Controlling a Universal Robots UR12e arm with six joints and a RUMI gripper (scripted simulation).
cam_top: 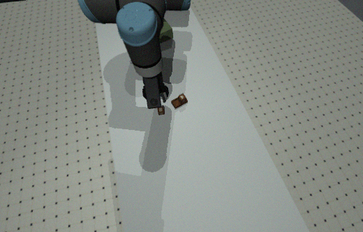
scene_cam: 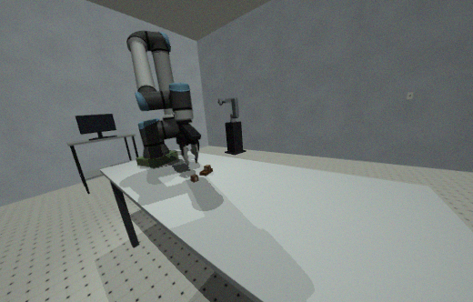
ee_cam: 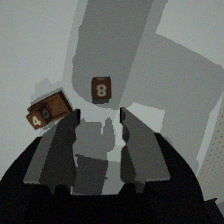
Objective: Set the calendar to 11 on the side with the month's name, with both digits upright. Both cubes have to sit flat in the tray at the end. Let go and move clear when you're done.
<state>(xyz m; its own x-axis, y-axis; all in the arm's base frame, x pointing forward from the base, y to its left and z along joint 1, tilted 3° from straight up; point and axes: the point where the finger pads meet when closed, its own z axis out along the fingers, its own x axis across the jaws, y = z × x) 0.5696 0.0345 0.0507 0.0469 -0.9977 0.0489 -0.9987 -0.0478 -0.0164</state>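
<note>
A long, smooth white table [scene_cam: 332, 218] carries the arm [scene_cam: 164, 97] at its far end, dark joints capped in matte blue. Near that end, just beside each other but apart, lie a brown wooden tray [ee_cam: 47, 111] holding one cube that shows a 4, and a loose brown cube [ee_cam: 101, 89] with a white 8 facing up. The gripper [ee_cam: 99, 119] hangs just short of the loose cube, its dark wedge-shaped fingers partly narrowed, pinching nothing and touching nothing.
</note>
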